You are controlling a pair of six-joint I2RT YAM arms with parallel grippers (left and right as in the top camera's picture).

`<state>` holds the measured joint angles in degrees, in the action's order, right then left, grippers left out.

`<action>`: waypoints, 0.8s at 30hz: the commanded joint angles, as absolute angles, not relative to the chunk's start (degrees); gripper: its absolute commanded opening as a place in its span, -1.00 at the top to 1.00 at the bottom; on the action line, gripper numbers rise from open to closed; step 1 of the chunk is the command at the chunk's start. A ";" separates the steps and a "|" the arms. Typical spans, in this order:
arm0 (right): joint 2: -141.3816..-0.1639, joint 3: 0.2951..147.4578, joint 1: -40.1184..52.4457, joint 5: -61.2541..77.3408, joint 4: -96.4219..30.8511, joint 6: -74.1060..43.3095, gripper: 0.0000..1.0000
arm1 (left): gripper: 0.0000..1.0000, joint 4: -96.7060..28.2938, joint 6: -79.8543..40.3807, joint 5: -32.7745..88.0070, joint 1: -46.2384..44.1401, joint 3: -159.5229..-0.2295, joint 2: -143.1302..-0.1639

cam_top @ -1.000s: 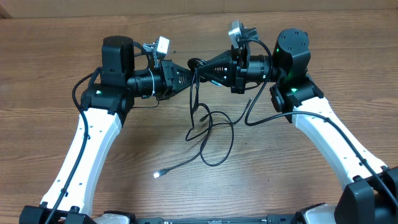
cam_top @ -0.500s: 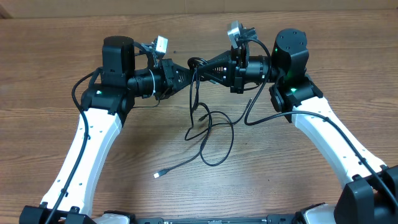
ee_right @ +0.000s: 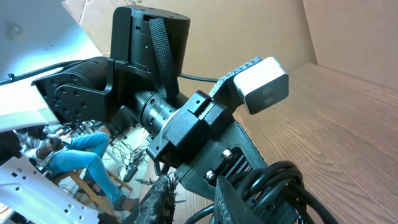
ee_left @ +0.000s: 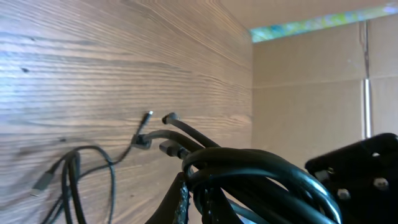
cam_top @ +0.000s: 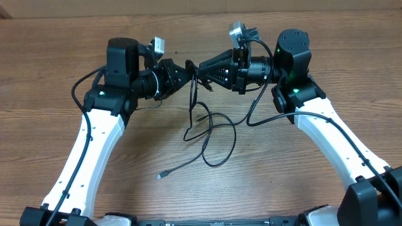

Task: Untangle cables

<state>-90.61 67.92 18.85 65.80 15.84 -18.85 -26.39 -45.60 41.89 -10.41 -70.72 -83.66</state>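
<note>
Reaching in from both sides, the left arm (cam_top: 100,135) and the right arm (cam_top: 326,135) bend at the elbow and point their ends at each other near the far middle of the counter (cam_top: 270,188). The left tool (cam_top: 187,71) and the right tool (cam_top: 205,67) are tip to tip, almost touching, and both are up off the wood. The cables (cam_top: 193,100) are bunched in a small black coil right between the two tips. In the left wrist view the coil sits tight against the left tool's finger (ee_left: 181,200), so the left tool looks like it is pinching the cables. In the right wrist view the coil lies just beside one finger (ee_right: 231,194), and I cannot tell if the right tool is pressed together or spread. From the coil, cords hang down to the counter and lie there in loose crossed loops between the two arms. One long end runs out toward the near left and stops in a small pale plug tip (cam_top: 159,176).
</note>
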 commanded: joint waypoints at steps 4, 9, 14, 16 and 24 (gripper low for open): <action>-89.86 68.27 19.22 66.06 16.12 -18.76 0.20 | 0.91 -29.50 -39.48 34.61 -10.52 -71.40 -83.53; -89.86 68.27 19.22 63.42 13.39 -18.59 0.10 | 0.92 -34.41 -34.39 28.82 -10.52 -71.40 -83.53; -89.86 68.27 19.44 54.85 0.91 -9.52 -0.04 | 0.92 -37.71 -25.89 25.85 -10.55 -71.40 -83.53; -89.86 68.27 19.92 51.09 -5.54 -3.99 -0.08 | 0.91 -40.60 -22.11 21.26 -10.59 -71.40 -83.53; -89.86 68.27 21.39 45.84 -14.87 7.46 -0.15 | 0.91 -46.15 -12.34 14.41 -10.98 -71.40 -83.53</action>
<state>-90.59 67.92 20.67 49.45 -13.69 -0.03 -45.34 -19.29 18.13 -10.41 -70.72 -83.66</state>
